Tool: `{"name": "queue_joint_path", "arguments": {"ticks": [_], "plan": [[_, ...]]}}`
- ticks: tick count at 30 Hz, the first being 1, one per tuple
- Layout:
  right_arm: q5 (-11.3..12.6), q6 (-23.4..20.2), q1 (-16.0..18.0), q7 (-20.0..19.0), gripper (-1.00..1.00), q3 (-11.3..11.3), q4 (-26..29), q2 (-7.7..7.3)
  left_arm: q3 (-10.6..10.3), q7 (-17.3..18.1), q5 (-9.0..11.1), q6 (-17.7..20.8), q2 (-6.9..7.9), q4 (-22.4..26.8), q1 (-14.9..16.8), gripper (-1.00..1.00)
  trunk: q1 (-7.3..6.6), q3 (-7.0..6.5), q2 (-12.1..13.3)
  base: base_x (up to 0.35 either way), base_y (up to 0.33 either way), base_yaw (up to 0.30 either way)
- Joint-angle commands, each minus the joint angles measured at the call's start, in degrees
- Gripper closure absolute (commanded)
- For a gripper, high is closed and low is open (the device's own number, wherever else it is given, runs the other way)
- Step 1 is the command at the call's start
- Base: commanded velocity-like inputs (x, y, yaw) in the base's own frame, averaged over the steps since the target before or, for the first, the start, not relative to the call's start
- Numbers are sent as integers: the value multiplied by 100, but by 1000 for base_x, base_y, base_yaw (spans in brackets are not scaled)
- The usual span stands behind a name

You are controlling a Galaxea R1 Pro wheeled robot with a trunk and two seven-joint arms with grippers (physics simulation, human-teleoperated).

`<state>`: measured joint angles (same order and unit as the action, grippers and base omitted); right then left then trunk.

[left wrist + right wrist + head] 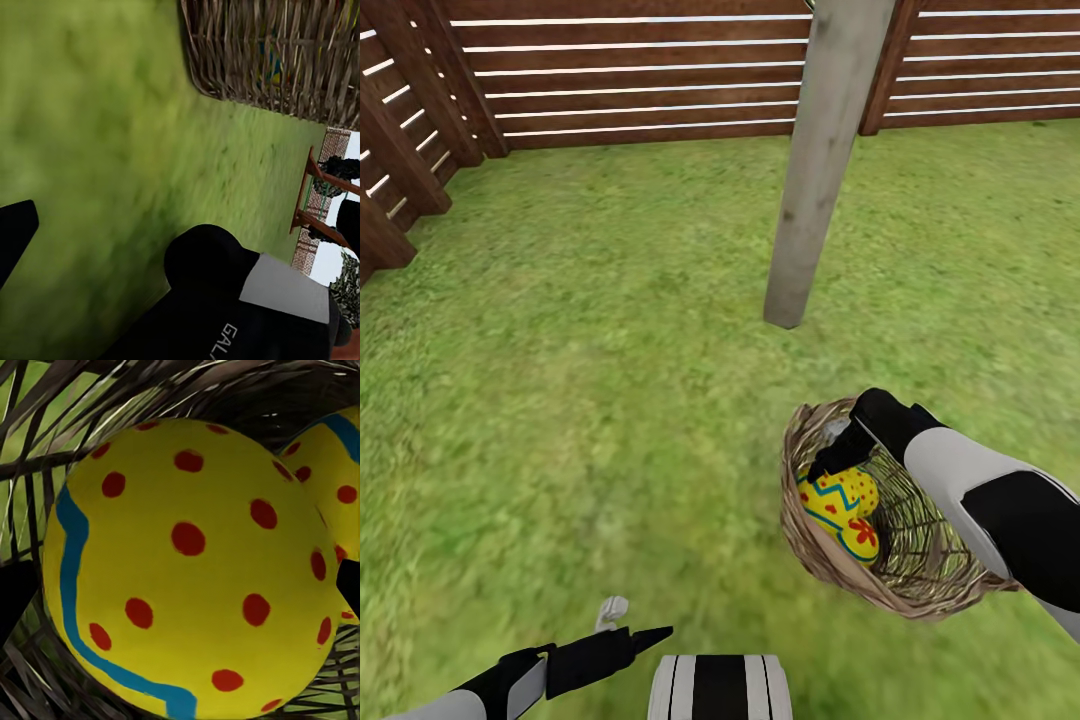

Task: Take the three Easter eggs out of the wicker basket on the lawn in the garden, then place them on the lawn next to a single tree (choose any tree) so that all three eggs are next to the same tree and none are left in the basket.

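Observation:
The wicker basket [920,575] sits on the lawn [590,330], a short way in front of the tree [805,170] with its pale straight trunk. Three yellow Easter eggs with blue and red patterns lie inside: two [838,495] higher, one [860,540] below them. My right gripper [832,460] reaches down into the basket and stands open, its fingers [15,596] on either side of the nearer egg [187,562]; a second egg [334,457] lies just beyond. My left gripper [640,618] hovers open and empty over grass, near the basket [277,52].
A brown slatted wooden fence [640,70] runs along the back and turns down the left side [400,170]. Open grass spreads around the trunk's foot and to the left of the basket. My own striped base [720,688] shows at the bottom.

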<state>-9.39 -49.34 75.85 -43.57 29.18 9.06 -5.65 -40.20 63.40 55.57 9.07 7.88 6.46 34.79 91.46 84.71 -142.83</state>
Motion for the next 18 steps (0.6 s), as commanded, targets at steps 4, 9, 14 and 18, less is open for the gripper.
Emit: {"name": "queue_joint_path", "arguments": {"ticks": [4, 9, 14, 18], "plan": [[-61, -17, 0, -47, -100, 3, -8, 6, -41, 14, 59, 60, 3, 5, 2, -100, -1, 3, -1, 0, 0, 0], [-56, -13, 0, -46, -100, 17, -166, 11, -41, 14, 59, 60, 3, 5, 2, -100, -1, 3, -1, 0, 0, 0], [-54, 22, 0, -47, -100, 40, -443, 18, -41, 14, 72, 60, 3, 5, 2, -100, -1, 3, -1, 0, 0, 0], [-54, 194, 0, -46, -100, 44, -651, 20, -41, 15, 76, 60, 3, 5, 2, -100, -1, 3, -1, 0, 0, 0]]}}
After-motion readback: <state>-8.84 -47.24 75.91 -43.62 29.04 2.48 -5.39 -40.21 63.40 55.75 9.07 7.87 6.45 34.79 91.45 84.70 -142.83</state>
